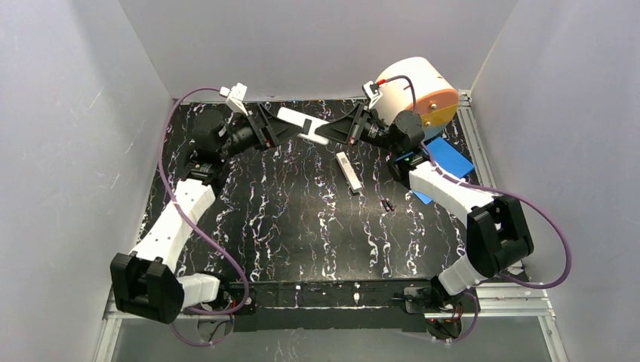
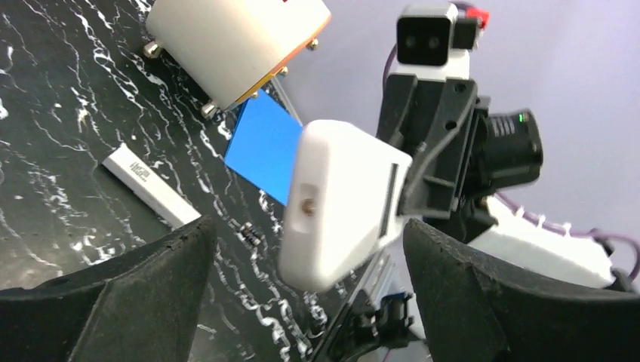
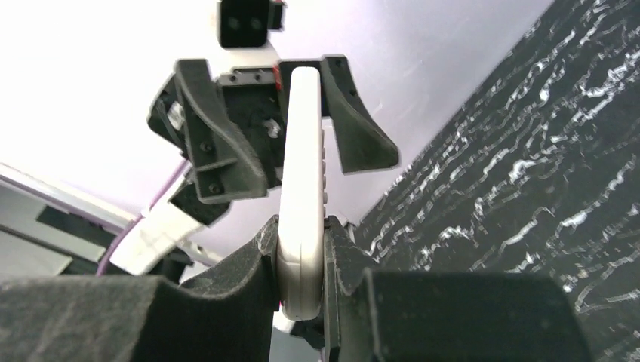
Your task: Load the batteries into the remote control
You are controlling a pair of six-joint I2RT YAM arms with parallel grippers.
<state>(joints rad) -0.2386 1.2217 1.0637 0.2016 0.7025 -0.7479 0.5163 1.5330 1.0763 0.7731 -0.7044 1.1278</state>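
The remote control (image 1: 302, 124), a long white bar with a small dark recess, is held in the air over the back of the table. My right gripper (image 1: 341, 129) is shut on its right end; in the right wrist view (image 3: 300, 243) both pads press its flat sides (image 3: 303, 173). My left gripper (image 1: 281, 125) is open, its jaws standing either side of the remote's left end (image 2: 340, 200) with gaps on both sides (image 2: 308, 228). Tiny dark batteries (image 1: 388, 204) lie on the black table and also show in the left wrist view (image 2: 251, 234).
A shorter slim white bar (image 1: 349, 172) lies on the table below the remote; it also shows in the left wrist view (image 2: 151, 185). A white drum with an orange face (image 1: 416, 94) and a blue sheet (image 1: 450, 160) sit at the back right. Grey walls enclose the table.
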